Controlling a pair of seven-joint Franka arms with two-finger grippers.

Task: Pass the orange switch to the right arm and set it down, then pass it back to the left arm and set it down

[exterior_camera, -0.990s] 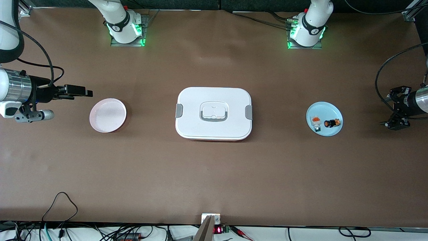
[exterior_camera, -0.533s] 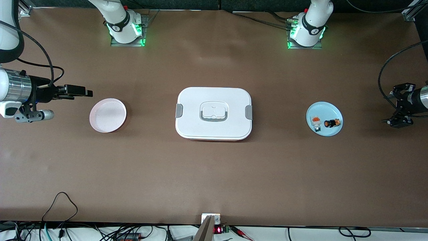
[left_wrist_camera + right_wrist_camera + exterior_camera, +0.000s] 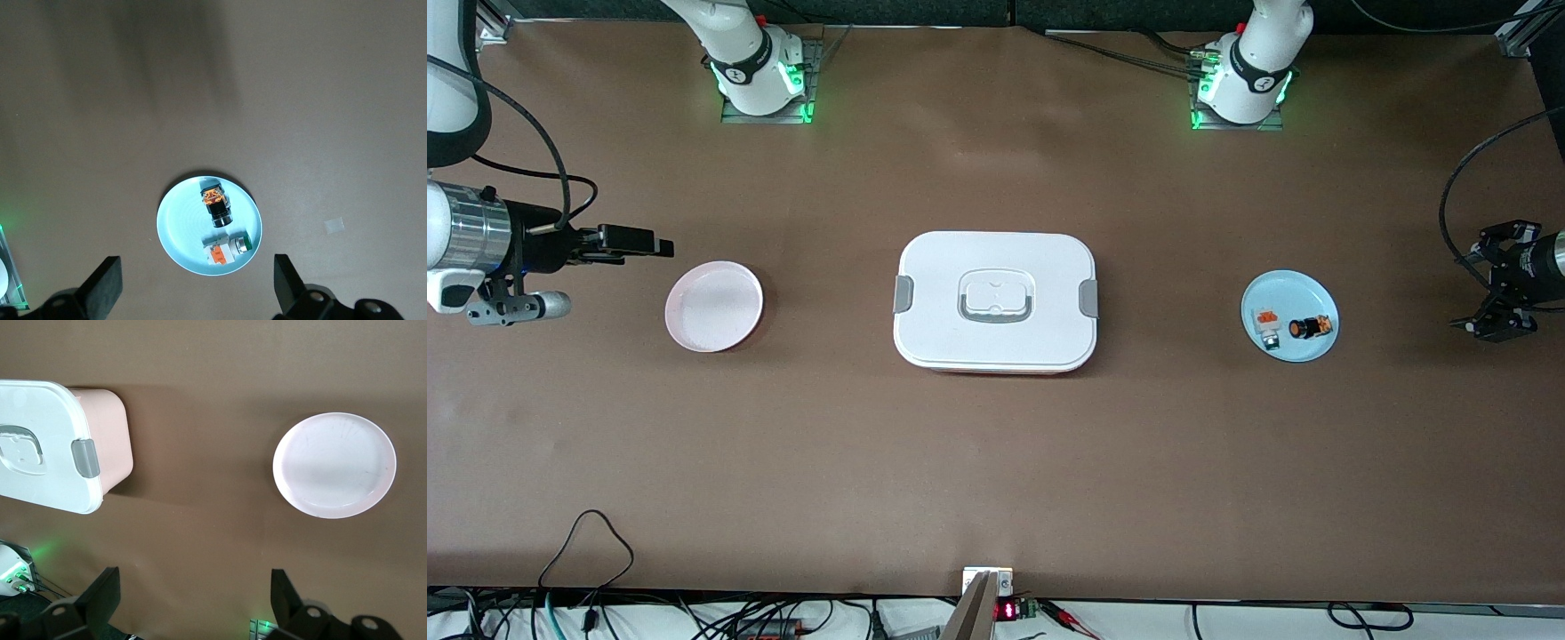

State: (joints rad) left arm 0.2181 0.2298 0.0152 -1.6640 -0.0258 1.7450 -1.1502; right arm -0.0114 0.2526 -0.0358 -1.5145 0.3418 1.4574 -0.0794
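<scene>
The orange switch [image 3: 1310,327] lies on its side on a small blue plate [image 3: 1285,289] toward the left arm's end of the table. In the left wrist view the switch [image 3: 215,203] lies on that plate [image 3: 177,220]. My left gripper [image 3: 1487,283] is open and empty in the air over the table's end, apart from the plate; it also shows in its own wrist view [image 3: 197,290]. The white box [image 3: 996,302] stands mid-table with its lid shut. My right gripper [image 3: 649,243] is open and empty, waiting in the air beside a pink plate [image 3: 713,306]. The right wrist view shows the gripper [image 3: 193,597].
A small white block with an orange patch [image 3: 1267,322] lies on the blue plate beside the switch and shows in the left wrist view [image 3: 223,248]. The right wrist view shows the pink plate [image 3: 333,465] and one end of the box [image 3: 47,453]. Cables run along the table's near edge.
My left gripper has risen a little over the left arm's end of the table. The right arm and all the objects have not moved.
</scene>
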